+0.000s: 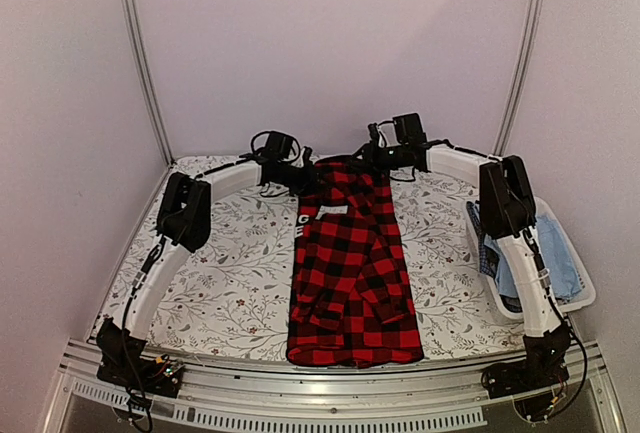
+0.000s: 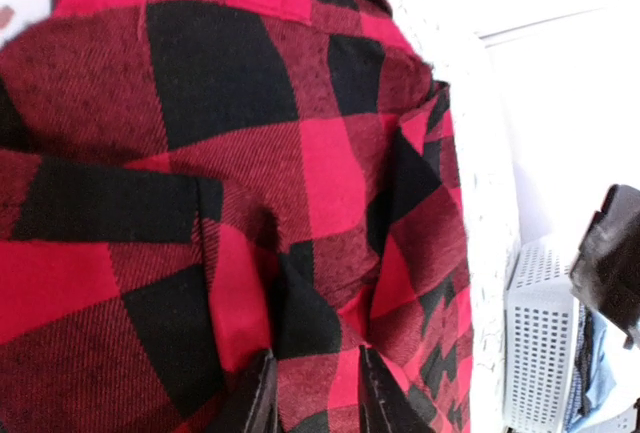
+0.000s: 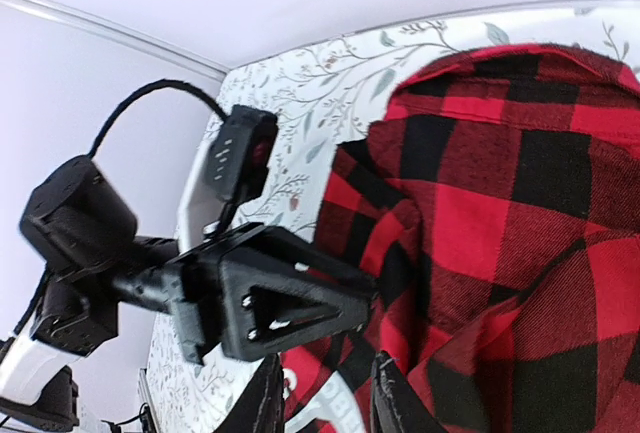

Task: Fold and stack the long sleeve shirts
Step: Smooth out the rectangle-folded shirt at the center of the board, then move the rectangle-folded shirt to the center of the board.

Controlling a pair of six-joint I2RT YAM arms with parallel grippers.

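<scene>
Red-and-black check cloth shirt (image 1: 352, 273): left end effector (image 1: 300, 175) and right end effector (image 1: 372, 158) part open at its far-edge end; uneven pull risks skew.

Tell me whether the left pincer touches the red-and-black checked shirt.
Touching: left wrist view shows left pincer with fingers apart at a fold of the red-and-black checked cloth shirt.

White basket (image 2: 540, 343) on floral-print table (image 1: 230, 273)

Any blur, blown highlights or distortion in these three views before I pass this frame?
Top external: soft and evenly lit, frame poles look slightly bowed. Left wrist: shirt weave sharp, right side near the basket washed out. Right wrist: shirt crisp, left hand clear, no glare.
</scene>
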